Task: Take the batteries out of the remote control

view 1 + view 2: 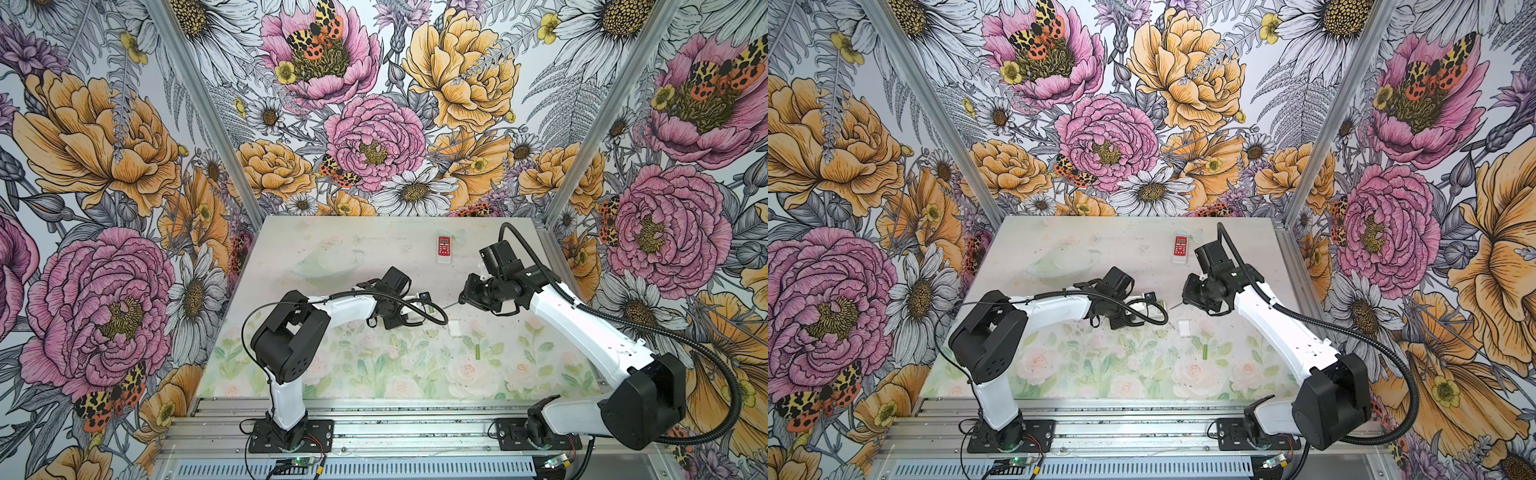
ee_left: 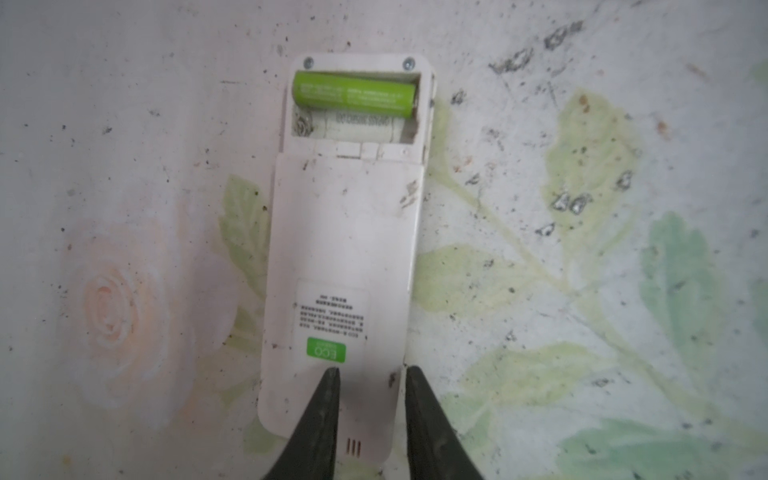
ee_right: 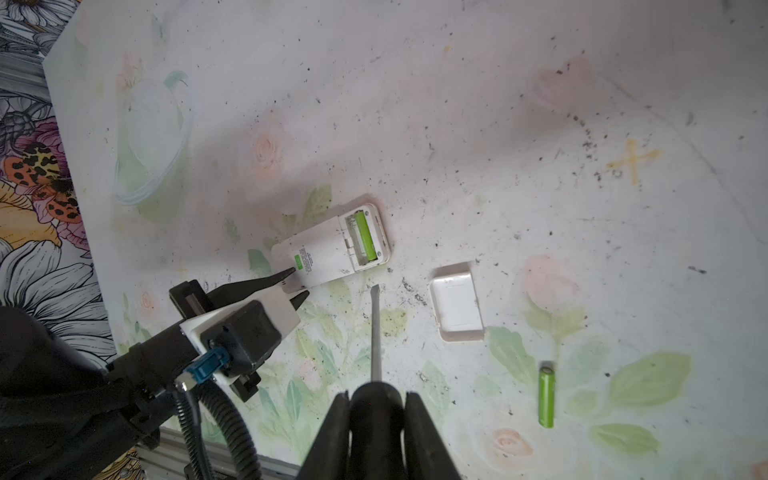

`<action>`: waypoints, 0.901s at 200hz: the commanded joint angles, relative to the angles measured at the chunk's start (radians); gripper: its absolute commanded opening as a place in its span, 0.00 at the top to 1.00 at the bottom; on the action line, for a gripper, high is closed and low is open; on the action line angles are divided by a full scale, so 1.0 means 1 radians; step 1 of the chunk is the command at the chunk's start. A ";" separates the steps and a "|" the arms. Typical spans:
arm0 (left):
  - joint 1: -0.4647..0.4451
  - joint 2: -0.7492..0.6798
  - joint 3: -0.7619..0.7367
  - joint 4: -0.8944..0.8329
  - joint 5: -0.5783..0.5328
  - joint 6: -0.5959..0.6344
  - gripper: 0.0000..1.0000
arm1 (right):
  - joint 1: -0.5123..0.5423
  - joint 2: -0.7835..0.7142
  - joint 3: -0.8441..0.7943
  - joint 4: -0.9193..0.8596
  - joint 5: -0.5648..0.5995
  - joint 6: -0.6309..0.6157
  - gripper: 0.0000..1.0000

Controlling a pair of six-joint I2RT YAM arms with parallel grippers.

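Battery (image 2: 354,93), green, lies in the remote's (image 2: 340,249) open bay, end slot, crosswise to the body. At the closed end the left tool (image 2: 372,370) straddles the remote's edge, jaws parted. Right of it the screwdriver (image 3: 376,332), clenched in the right tool (image 3: 376,395), points nearly along that battery's length, tip just short of the bay wall. A loose battery (image 3: 546,399) lies farther right on the worktop (image 3: 498,124).
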State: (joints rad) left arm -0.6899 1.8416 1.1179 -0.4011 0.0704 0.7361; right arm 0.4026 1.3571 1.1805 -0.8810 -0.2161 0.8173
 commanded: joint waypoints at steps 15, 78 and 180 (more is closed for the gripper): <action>0.005 0.030 -0.041 -0.031 -0.060 -0.006 0.45 | 0.007 0.016 0.027 0.047 -0.056 -0.016 1.00; 0.009 0.040 -0.003 -0.025 -0.078 0.016 0.22 | 0.019 0.070 0.047 0.015 -0.009 -0.014 1.00; -0.051 0.061 0.057 0.052 -0.183 -0.041 0.01 | 0.041 0.100 0.051 0.014 0.033 -0.018 1.00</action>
State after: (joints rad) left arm -0.7750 1.8748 1.1591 -0.3679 -0.0586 0.6964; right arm 0.4377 1.4425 1.1954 -0.8738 -0.2028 0.8127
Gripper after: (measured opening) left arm 0.987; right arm 0.234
